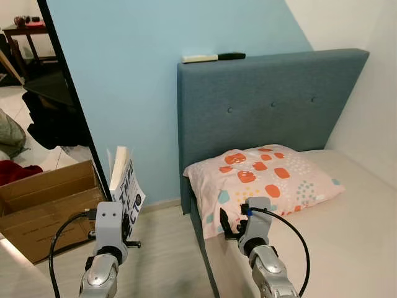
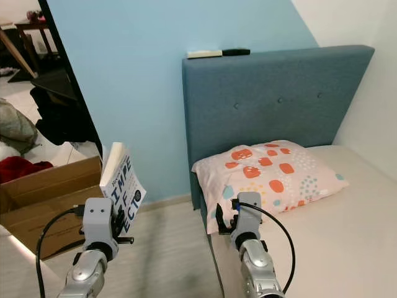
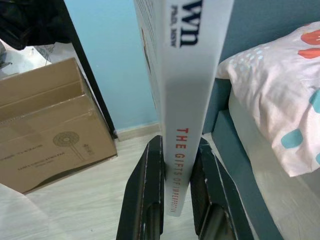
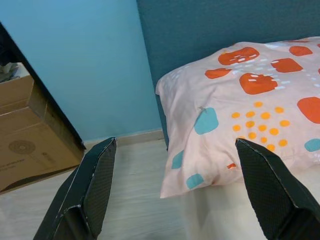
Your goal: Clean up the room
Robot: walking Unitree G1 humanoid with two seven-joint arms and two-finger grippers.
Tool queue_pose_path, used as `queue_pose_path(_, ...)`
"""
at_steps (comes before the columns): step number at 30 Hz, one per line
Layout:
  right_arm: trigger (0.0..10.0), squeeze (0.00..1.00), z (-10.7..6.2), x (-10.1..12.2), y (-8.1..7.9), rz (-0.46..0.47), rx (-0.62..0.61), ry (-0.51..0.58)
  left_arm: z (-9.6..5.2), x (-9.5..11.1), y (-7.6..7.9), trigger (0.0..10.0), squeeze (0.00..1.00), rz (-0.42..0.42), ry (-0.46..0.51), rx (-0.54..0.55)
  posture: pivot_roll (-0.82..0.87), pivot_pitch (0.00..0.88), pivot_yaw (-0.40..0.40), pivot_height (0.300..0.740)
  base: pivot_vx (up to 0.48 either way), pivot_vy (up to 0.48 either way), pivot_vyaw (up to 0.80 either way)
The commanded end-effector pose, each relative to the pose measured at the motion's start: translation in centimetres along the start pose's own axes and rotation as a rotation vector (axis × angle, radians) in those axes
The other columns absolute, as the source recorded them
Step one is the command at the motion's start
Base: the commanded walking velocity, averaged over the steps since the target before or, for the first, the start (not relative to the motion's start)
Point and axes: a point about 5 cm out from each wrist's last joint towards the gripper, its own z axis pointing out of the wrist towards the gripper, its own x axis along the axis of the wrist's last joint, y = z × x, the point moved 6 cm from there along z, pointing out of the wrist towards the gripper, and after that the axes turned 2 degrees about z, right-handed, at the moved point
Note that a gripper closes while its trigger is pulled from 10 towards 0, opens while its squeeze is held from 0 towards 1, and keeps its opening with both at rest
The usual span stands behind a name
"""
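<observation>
Beside the blue padded bed (image 1: 273,105), my left gripper (image 3: 176,200) is clamping a white paperback book (image 3: 187,90) upright; my right gripper (image 4: 175,195) is hanging wide open, holding nothing, near the patterned pillow (image 4: 250,100).

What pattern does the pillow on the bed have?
The pillow is pale pink with orange and teal rounded squares and small dots, clearest in the right wrist view.

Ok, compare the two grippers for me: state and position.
The left gripper is shut on a white book, held upright above the floor by the cardboard box; the right gripper is open and empty. The left sits off the bed's side, while the right points at the patterned pillow on the bed. Both are raised in front of the robot.
</observation>
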Motion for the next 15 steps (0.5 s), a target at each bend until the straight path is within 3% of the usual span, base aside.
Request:
queue_pose_path(1, 10.0, 0.00, -0.07, -0.22, 0.17, 0.012, -0.012, -0.006, 0.45, 0.43, -0.23, 10.0, 0.00, 0.032, 0.018, -0.009, 0.02, 0.080, -0.003, 0.740, 0.000, 0.000, 0.00)
queue_pose_path(15, 10.0, 0.00, -0.25, -0.59, 0.30, 0.013, -0.012, -0.022, 0.44, 0.02, -0.22, 10.0, 0.00, 0.039, -0.002, -0.007, 0.02, 0.084, -0.010, 0.740, 0.000, 0.000, 0.00)
